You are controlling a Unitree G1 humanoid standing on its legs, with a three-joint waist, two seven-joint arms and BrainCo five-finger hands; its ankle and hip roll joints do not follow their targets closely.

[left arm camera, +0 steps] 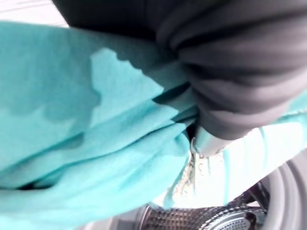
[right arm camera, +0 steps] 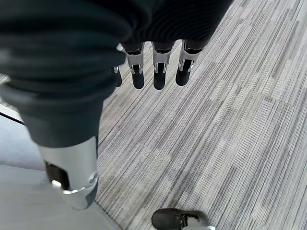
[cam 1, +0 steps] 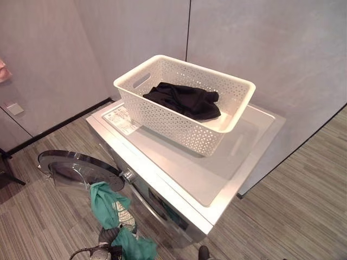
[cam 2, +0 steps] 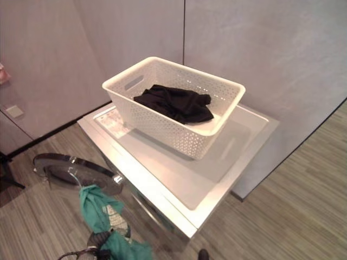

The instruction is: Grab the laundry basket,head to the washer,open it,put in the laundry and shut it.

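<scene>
A white perforated laundry basket (cam 1: pixel 162 116) stands on the flat top of the silver washer (cam 1: pixel 184 173), with a black garment (cam 1: pixel 184 100) lying inside it. The washer's round door (cam 1: pixel 76 165) is swung open to the left. Low in front of the opening, my left hand (cam 1: pixel 107 238) is shut on a teal garment (cam 1: pixel 105 203), which bunches around the hand's dark cover. In the left wrist view the teal garment (left arm camera: pixel 96 143) covers most of the hand, and the perforated drum (left arm camera: pixel 201 220) shows just past it. My right hand (right arm camera: pixel 160 62) hangs over the striped floor, fingers straight, holding nothing.
Grey wall panels (cam 1: pixel 260 49) close in behind and beside the washer. A printed label (cam 1: pixel 123 119) lies on the washer top by the basket. A wall socket plate (cam 1: pixel 15 108) sits low on the left wall. Striped floor (cam 1: pixel 303 206) stretches away to the right.
</scene>
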